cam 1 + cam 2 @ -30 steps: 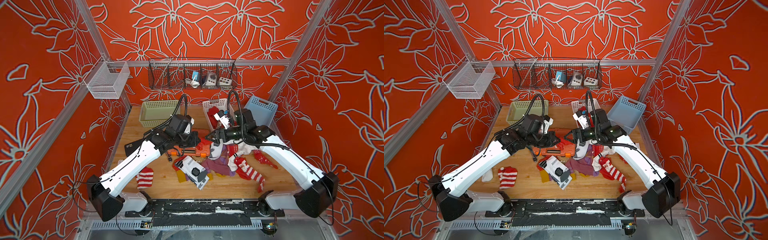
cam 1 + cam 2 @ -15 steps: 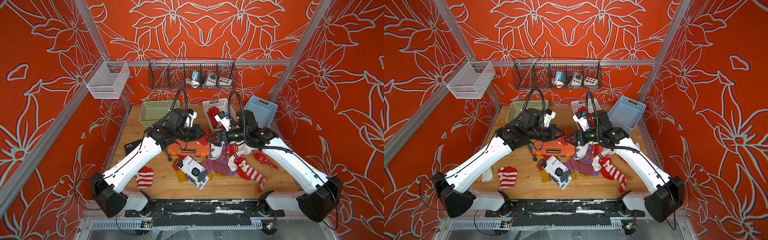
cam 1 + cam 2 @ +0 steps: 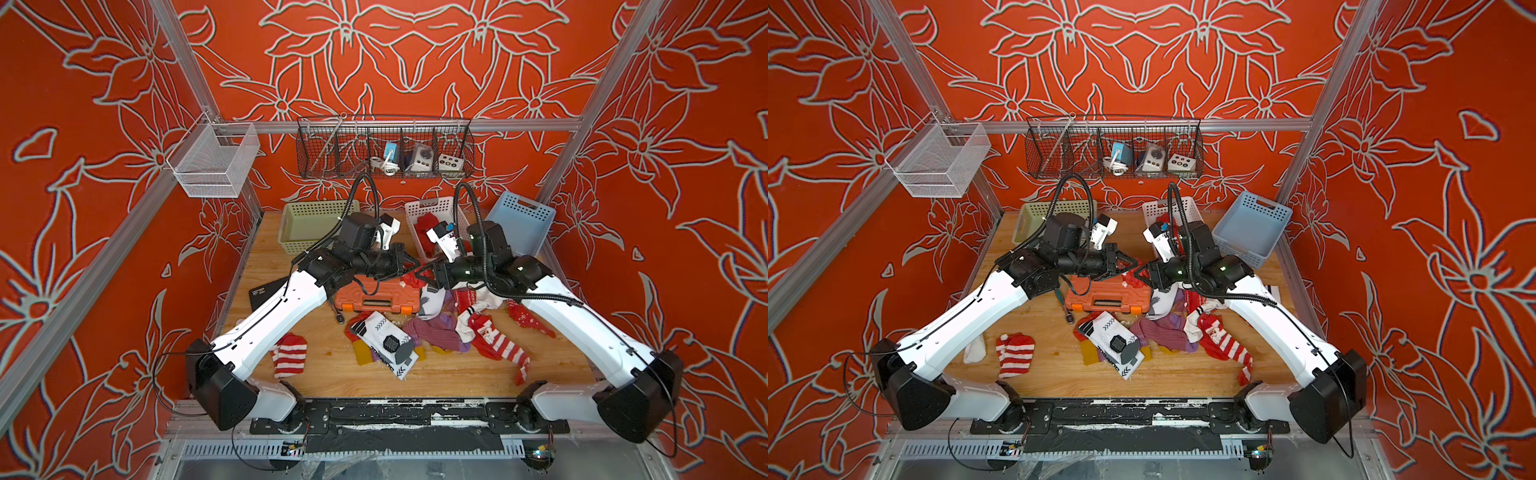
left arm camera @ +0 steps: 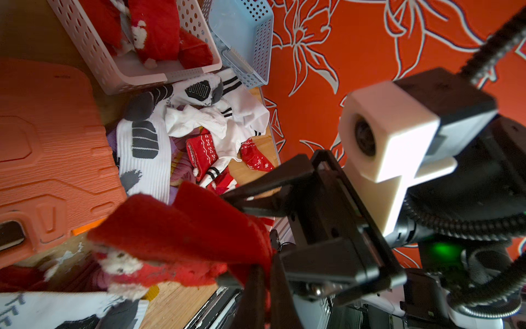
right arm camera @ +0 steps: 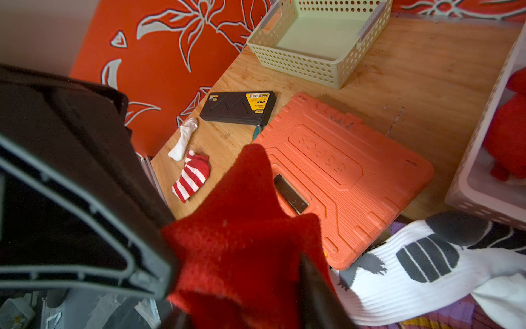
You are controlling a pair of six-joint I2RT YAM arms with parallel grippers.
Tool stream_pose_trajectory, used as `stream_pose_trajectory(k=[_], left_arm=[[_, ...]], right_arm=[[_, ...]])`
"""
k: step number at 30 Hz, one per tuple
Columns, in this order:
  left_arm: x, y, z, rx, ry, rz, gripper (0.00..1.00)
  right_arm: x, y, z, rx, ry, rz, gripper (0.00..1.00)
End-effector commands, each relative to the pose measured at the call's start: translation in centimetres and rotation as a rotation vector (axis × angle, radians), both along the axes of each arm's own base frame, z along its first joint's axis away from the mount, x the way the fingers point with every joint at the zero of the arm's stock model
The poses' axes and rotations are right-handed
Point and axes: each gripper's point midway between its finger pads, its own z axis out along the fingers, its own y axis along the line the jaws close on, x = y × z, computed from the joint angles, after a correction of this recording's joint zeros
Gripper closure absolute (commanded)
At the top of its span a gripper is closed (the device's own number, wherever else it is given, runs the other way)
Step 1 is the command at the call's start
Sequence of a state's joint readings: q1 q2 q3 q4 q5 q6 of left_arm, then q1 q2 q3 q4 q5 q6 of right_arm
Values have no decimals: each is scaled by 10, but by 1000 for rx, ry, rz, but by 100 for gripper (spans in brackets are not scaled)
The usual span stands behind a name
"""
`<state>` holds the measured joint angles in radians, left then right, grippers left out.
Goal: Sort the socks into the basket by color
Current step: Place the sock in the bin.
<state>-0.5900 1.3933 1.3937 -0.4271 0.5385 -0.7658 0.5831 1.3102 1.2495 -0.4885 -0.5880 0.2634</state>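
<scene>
Nearest, a striped sock point(image 3: 289, 355) lies alone on the table point(image 3: 328, 374) toward 7 o'clock, and a heap of loose socks point(image 3: 432, 332) spreads from centre toward 4 o'clock. Beyond, above the orange case point(image 3: 376, 295), the left fingers point(image 4: 252, 299) are pressed together on one end of a red sock point(image 4: 182, 236). The right fingers point(image 4: 270, 182), reaching in from 3 o'clock, are still open around its other edge. Farthest, at 1 o'clock, the white basket point(image 3: 428, 203) holds red socks, with a green basket point(image 3: 307, 232) at 11 and a blue basket point(image 3: 523, 216) at 2.

Orange toolcase point(image 3: 376, 297) sits mid-table, black case point(image 5: 239, 108) just beside it by the wall, wire rack point(image 3: 324, 153) with gadgets point(image 3: 419, 156) up back.
</scene>
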Motion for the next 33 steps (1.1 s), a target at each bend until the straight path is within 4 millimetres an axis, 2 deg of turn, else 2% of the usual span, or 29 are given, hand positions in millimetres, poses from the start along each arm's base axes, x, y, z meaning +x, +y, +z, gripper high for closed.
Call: stream_pose_trajectory(k=[1,2,6,7,8,10,13,17,23,28,33], left_arm=[[-1,-6,8,-39,-7,-31,100],[-2,-5,8,-38,-11,-30,100],[0,-3,4,-21,-16,-21,100],[0,-2,3,-14,-17,-14,95],[1,0,3,-10,-19,-7,87],[3,4,1,0,-25,10,58],[6,15,2,26,-43,50,41],[12,38,2,52,-53,123,35],[17,88,-13,130,-4,262,33],[7,115,-33,218,46,316,33],[-5,137,-53,322,77,350,33]], right_arm=[[11,2,17,16,-59,-30,92],[11,2,19,19,-61,-30,99],[9,4,19,28,-43,-24,100],[8,4,19,30,-40,-25,100],[9,3,17,28,-35,-29,100],[9,1,15,18,-31,-41,100],[12,-4,12,-12,-34,-65,100],[22,-11,12,-55,-31,-110,100],[56,-31,11,-105,-28,-225,100],[106,-54,12,-110,-13,-353,100],[156,-66,9,-128,-20,-434,100]])
